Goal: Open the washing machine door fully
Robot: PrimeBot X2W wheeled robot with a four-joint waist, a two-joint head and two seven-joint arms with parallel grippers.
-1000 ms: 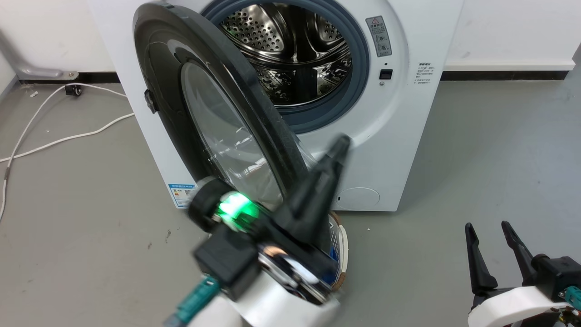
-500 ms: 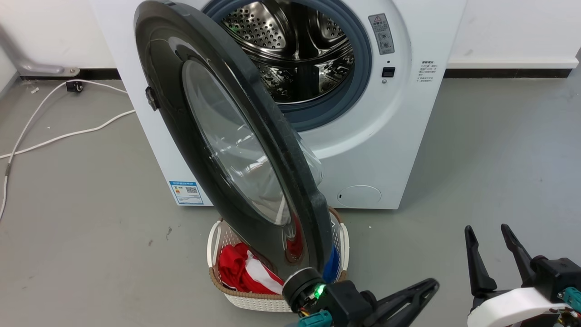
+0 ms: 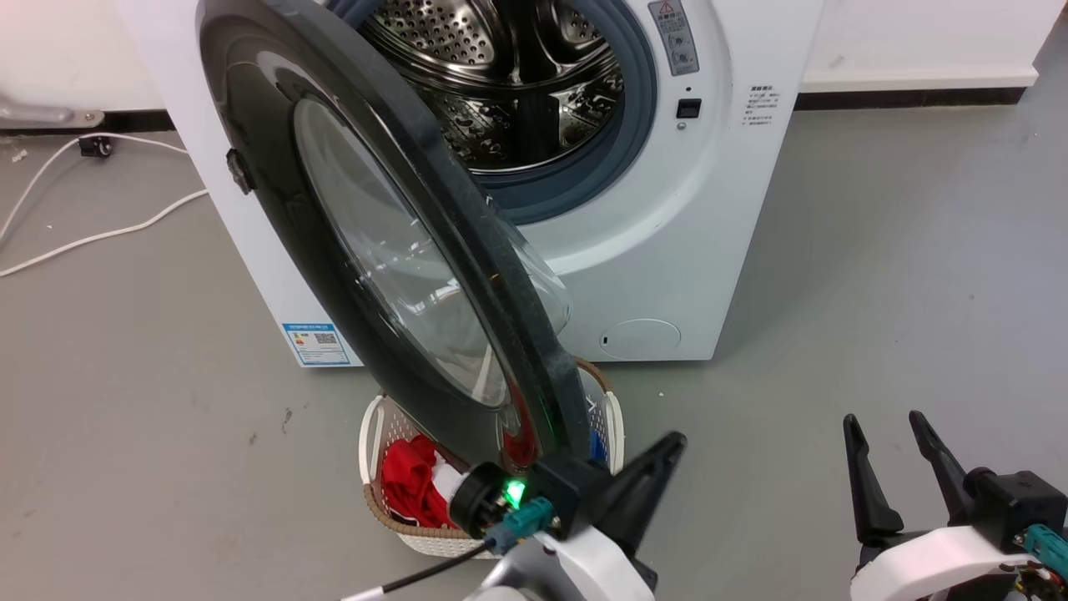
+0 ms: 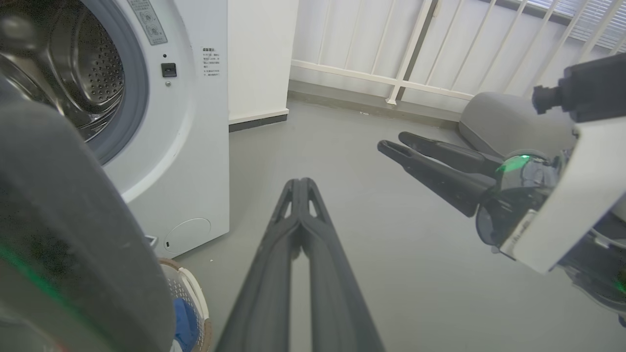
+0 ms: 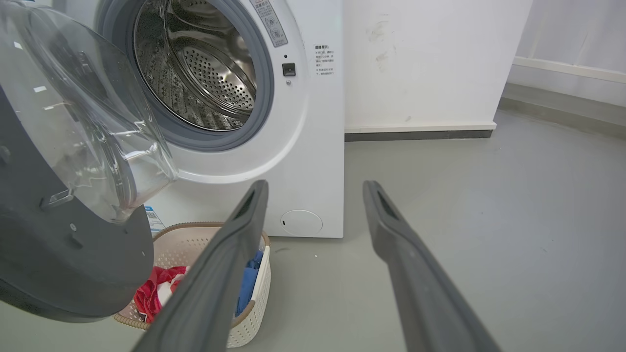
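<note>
Presently the door [image 3: 392,250] is seen swung well out from the washer [image 3: 667,234], partly open, with its rim turned edge-on to the head camera and its glass bowl [image 5: 98,112] bulging toward the drum [image 3: 501,75]. It is attached at the washer's 9 o'clock side. Its lower rim hangs over a white basket [image 3: 371,434] set on the floor [image 3: 834,292] at the washer's 6 o'clock. Red cloth [image 3: 409,484] and something blue are held in the basket. The drum mouth is exposed, ringed by a grey-blue gasket [image 3: 634,142].

The left gripper [image 3: 674,439] is found at 6 o'clock in the head view, just below the door's lower rim. Its fingers [image 4: 274,274] are pressed together on nothing and pointed toward 2 o'clock, away from the door. Whether its body touches the rim cannot be told. In the left wrist view the door rim is seen at 9 o'clock, apart from the fingers.

The right gripper [image 3: 883,420] is held at 4 o'clock in the head view, well apart from the door, its fingers spread and empty. A white cable [image 3: 83,238] is laid on the floor at 9 o'clock.
</note>
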